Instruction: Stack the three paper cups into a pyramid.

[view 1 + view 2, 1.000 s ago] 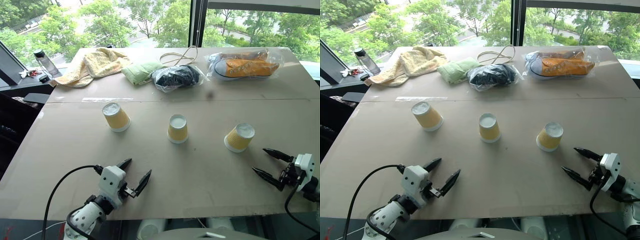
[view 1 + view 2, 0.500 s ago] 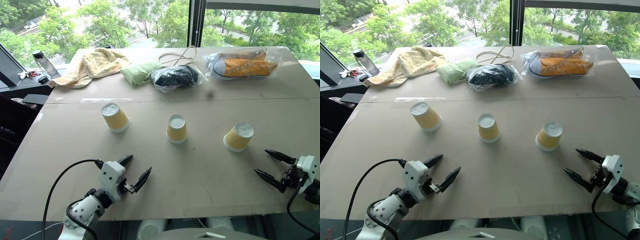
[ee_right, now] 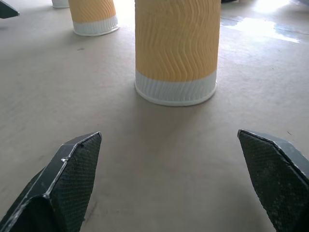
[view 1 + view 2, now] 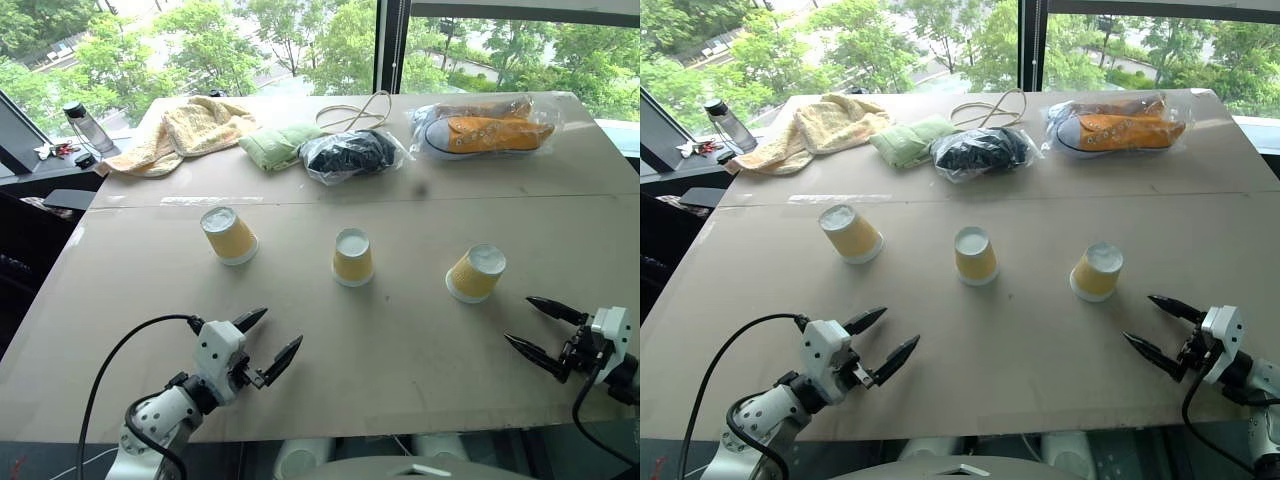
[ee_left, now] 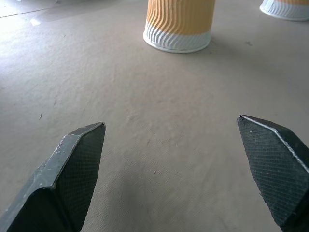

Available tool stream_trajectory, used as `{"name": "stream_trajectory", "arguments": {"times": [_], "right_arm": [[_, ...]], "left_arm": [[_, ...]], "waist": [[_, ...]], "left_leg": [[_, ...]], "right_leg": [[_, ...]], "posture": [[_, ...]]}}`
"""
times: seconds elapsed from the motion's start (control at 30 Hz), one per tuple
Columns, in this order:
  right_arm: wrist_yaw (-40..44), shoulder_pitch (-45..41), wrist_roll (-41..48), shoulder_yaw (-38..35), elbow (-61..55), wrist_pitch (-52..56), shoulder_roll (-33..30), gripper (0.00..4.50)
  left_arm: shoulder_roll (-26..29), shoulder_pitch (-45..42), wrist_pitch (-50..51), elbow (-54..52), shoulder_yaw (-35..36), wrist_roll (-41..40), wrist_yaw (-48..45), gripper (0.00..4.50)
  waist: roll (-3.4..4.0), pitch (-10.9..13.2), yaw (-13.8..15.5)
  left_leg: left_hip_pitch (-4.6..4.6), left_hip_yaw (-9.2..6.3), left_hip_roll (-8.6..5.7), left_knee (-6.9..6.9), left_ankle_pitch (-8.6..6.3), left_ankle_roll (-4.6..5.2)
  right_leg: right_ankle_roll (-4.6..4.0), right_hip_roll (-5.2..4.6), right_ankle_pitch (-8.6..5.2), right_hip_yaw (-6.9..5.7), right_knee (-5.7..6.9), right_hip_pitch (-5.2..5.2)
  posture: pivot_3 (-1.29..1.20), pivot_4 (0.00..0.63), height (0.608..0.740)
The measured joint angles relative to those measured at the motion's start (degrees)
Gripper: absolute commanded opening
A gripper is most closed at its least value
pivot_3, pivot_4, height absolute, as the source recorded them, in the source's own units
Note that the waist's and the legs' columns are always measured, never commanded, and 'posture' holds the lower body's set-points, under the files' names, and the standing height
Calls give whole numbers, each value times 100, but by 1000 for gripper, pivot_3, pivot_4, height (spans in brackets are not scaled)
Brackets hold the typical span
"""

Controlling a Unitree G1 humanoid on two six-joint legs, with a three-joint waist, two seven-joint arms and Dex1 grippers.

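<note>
Windows with green trees back your brown table [image 4: 420,340], and in the left eye view three cups stand upside down in a row, well apart: the left cup [image 4: 229,235], the middle cup [image 4: 352,258] and the right cup [image 4: 476,274]. Compared with a second ago you have changed almost nothing; the cups sit where they were, and only the left gripper [image 4: 268,341] has swung its fingers a little more toward the middle of the table, near the front edge. The right gripper [image 4: 541,326] waits just short of the right cup, much as before. In the right eye view you get the same row, with a towel [image 4: 820,125], bagged shoes [image 4: 1110,126] and other clutter far behind. In the left wrist view your fingers [image 5: 77,164] are spread wide with bare table between them and the middle cup ahead, untouched. In the right wrist view the fingers [image 3: 72,179] gape equally wide, the right cup squarely ahead but not yet between them. You have not started stacking; both arms look poised for a first grasp.
</note>
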Motion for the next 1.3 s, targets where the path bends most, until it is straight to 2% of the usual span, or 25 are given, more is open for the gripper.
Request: {"name": "stream_trajectory", "arguments": {"times": [0.23,0.5,0.93,1.07,1.23,1.3], "right_arm": [[-637,-486,3,168,-851,582,195,4468],[-1111,-814,-32,245,-1202,1059,267,4468],[-1263,-991,-41,462,-1485,1459,318,4468],[-1304,-1010,-41,473,-1625,1560,318,4468],[-1338,-1053,-41,501,-1633,1631,332,2238],[-1335,-1079,-39,520,-1639,1673,332,2163]], "left_arm": [[1024,-914,616,-618,429,-923,-723,4500],[2081,-1741,1648,-984,1035,-2049,-1349,4500],[2304,-2140,2684,-1171,1280,-3108,-1709,4500],[2304,-2214,2838,-1212,1280,-3158,-1701,4500],[2287,-2232,2906,-1229,1281,-3156,-1689,4500],[2286,-2225,2910,-1230,1297,-3149,-1701,4500]], "waist": [[12,0,0],[21,13,-39],[26,18,-140],[26,18,-140],[26,19,-140],[26,18,-141]], "left_leg": [[-2,0,-1,0,1,-1],[-3,0,-1,-1,2,-3],[-2,-1,4,0,2,-3],[-1,-1,4,0,2,-3],[-1,-1,4,0,2,-4],[-1,-1,4,0,2,-4]], "right_leg": [[1,4,0,-2,1,-4],[2,10,-1,-2,5,-9],[3,16,0,-2,10,-10],[3,18,0,-1,11,-10],[3,18,0,0,12,-10],[3,18,0,1,11,-10]], "posture": [[0,150,740],[0,150,740],[0,150,740],[0,150,740],[0,150,740],[0,150,740]]}}
